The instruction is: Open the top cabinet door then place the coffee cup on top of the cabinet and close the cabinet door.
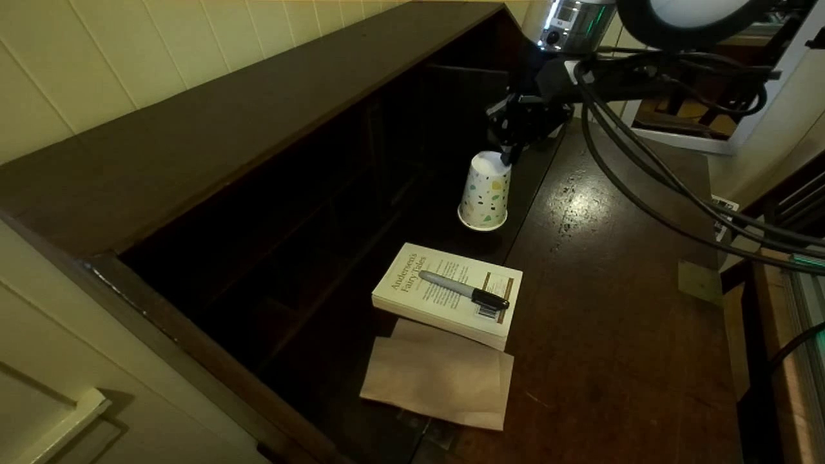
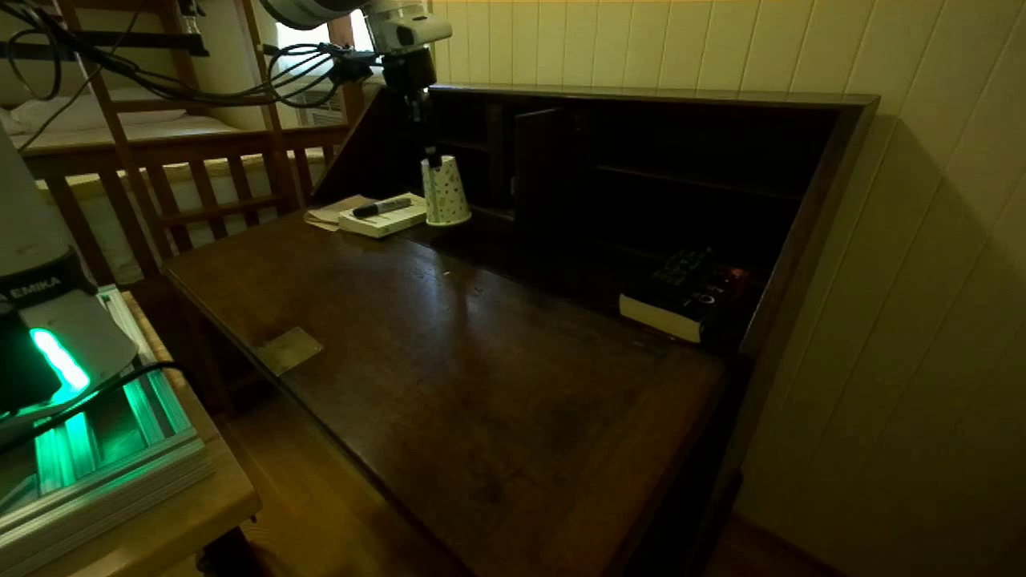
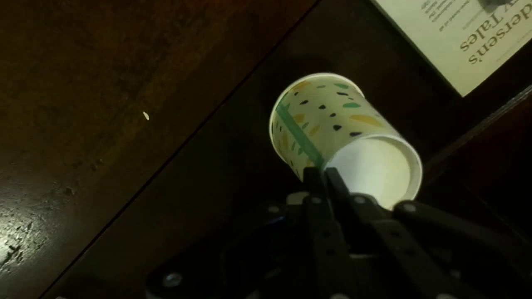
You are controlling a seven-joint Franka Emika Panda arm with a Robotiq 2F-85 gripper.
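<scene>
- Okay, got the coffee cup (image 1: 485,196) upside down in the hand (image 3: 323,172), closed to a tight pinch on the thin lip of the cup's base, with the wide mouth facing down.
- Find it over the dark inner strip of the bench (image 1: 612,309), near the Andersen's book (image 1: 445,304) but apart from it. Can't tell for sure whether lifted clear or just touching wood.
- Would call the step in hand carrying up to the top of the cabinet (image 1: 271,96), judging by the swung-open look of the cabinet door (image 2: 541,164).
- Go straight up first, well past the front edge of that plank, and only then across. Steer wide of the door too, to avoid knocking the cup loose.
- Take it slow, no jerking. Probably dealing with light paper pinched at a single spot, so expect some swinging or twisting.
- Set down mouth first, flat and back from the edge, then let go only once level.
- Pose-wise, pointing roughly straight down from above, gripping off to one side of the base rather than centred.
- Reaching in with the arm (image 2: 409,32) from up above bench level.
</scene>
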